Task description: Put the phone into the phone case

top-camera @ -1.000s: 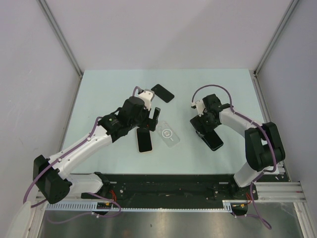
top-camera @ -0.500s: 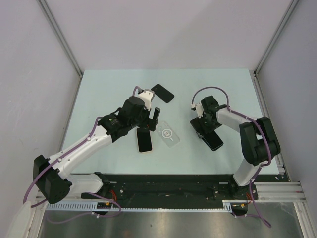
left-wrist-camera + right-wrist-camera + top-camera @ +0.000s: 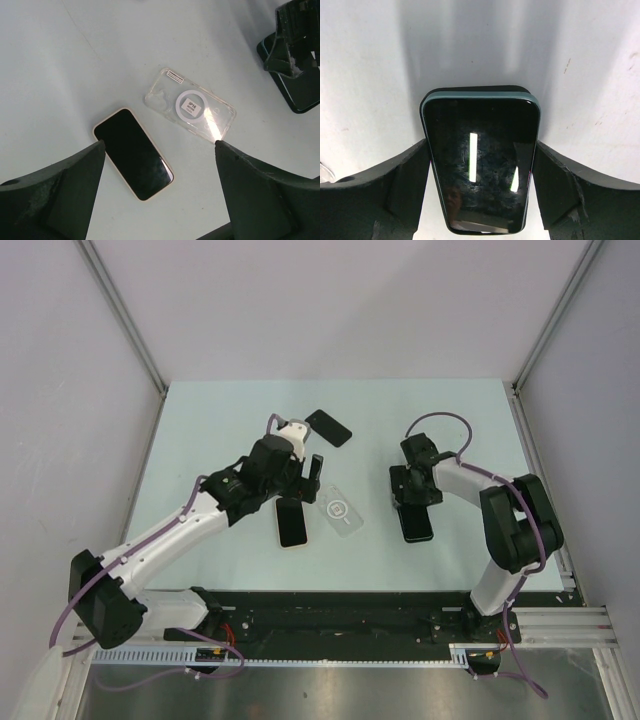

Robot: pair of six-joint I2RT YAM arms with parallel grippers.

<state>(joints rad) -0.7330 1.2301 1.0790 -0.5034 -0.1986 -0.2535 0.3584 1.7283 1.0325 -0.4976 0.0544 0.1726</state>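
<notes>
A clear phone case [image 3: 190, 107] with a white ring lies flat on the table; it also shows in the top view [image 3: 338, 510]. A beige-edged phone [image 3: 132, 152] lies screen up just left of it, apart from it, and shows in the top view [image 3: 291, 522]. My left gripper [image 3: 160, 200] is open and empty above both, as the top view [image 3: 300, 484] also shows. My right gripper [image 3: 481, 165] is shut on the sides of a dark green phone [image 3: 480, 160], screen up, low over the table. In the top view this gripper [image 3: 412, 502] holds that phone [image 3: 417, 526] right of the case.
Another black phone [image 3: 328, 427] lies at the back of the table, behind my left gripper. Grey walls stand on the left, right and far sides. The black rail [image 3: 330, 615] with the arm bases runs along the near edge.
My right gripper has turned with the dark green phone, which went from diagonal to nearly straight, and shifted slightly away from the near edge. The left arm has barely moved.
</notes>
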